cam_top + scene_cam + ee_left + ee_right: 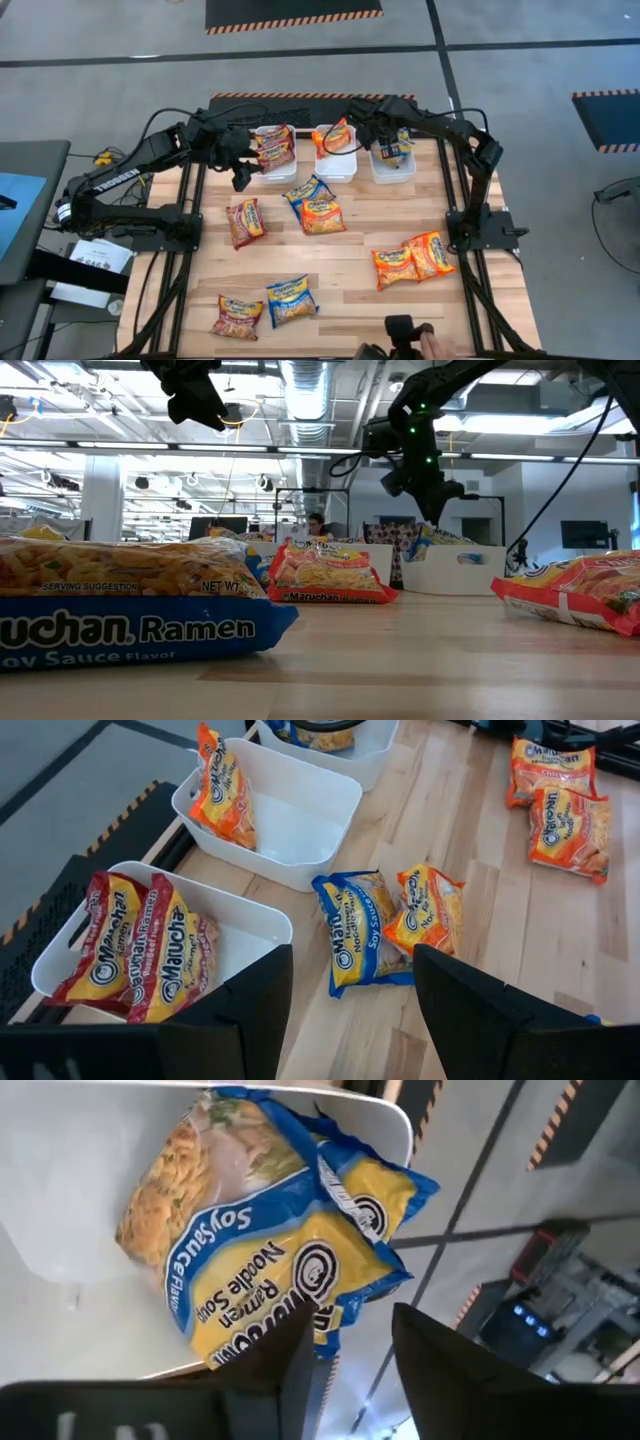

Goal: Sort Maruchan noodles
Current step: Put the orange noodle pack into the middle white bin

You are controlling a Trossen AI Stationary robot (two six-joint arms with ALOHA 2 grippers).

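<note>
Three white bins stand along the far edge. The left bin [272, 152] holds maroon packets [135, 950], the middle bin [335, 152] an orange packet [222, 790], and the right bin [392, 158] two blue packets [250, 1240] that lean on its wall. My left gripper [240, 176] is open and empty, raised over the table just near of the left bin. It also shows in the left wrist view [352, 956]. My right gripper [386, 140] is open above the right bin, its fingers [300, 1365] close over one blue packet's edge. My right gripper's one finger [305, 1355] stands right at that blue packet's upper edge [325, 1315]. I cannot tell whether it touches it. The packet lies in the right bin, leaning against the wall.
Loose packets lie on the wooden table: maroon [245, 222], blue [308, 190] and orange [322, 215] near the middle, two orange [412, 260] at the right, and maroon [238, 316] and blue [292, 300] near the front. A person's hand [432, 346] shows at the near edge.
</note>
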